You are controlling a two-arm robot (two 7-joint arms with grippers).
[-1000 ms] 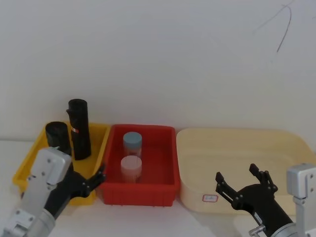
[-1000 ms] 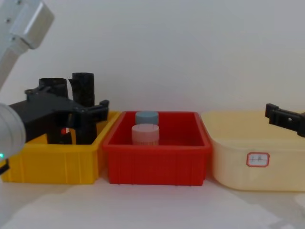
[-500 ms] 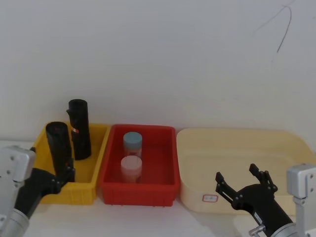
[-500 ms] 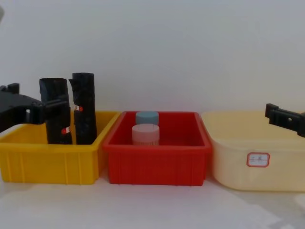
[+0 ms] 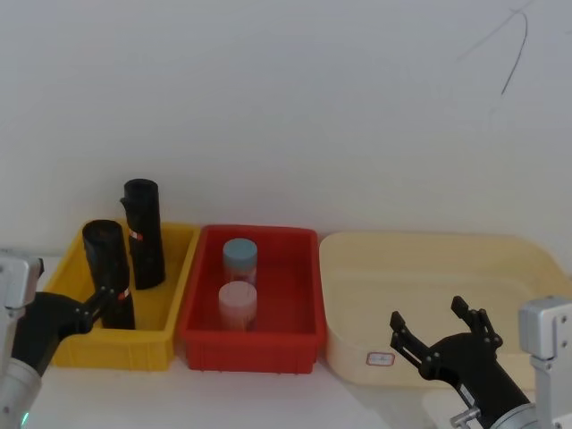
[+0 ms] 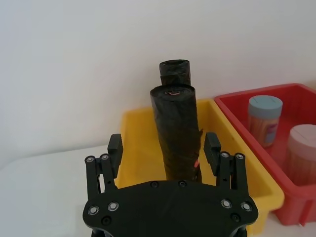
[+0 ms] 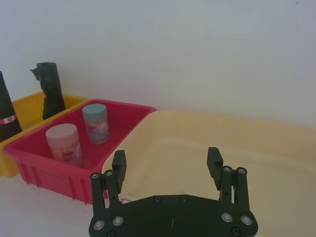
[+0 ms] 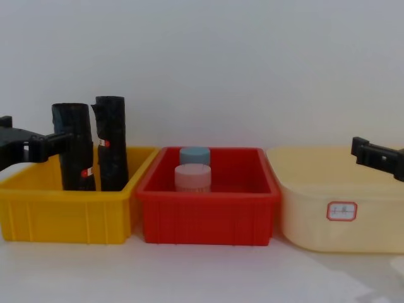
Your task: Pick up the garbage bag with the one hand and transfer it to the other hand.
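The garbage bag is pictured upright near the middle of the yellow bin's front side, lined up before the released left tool. A centred, mid-height squeeze is advised. The right tool is held unclenched by the cream tub's front rim.

Left tool, right tool: black, two-fingered, silver screws; silver-grey wrists.

Garbage bag upright in left bin, second roll behind
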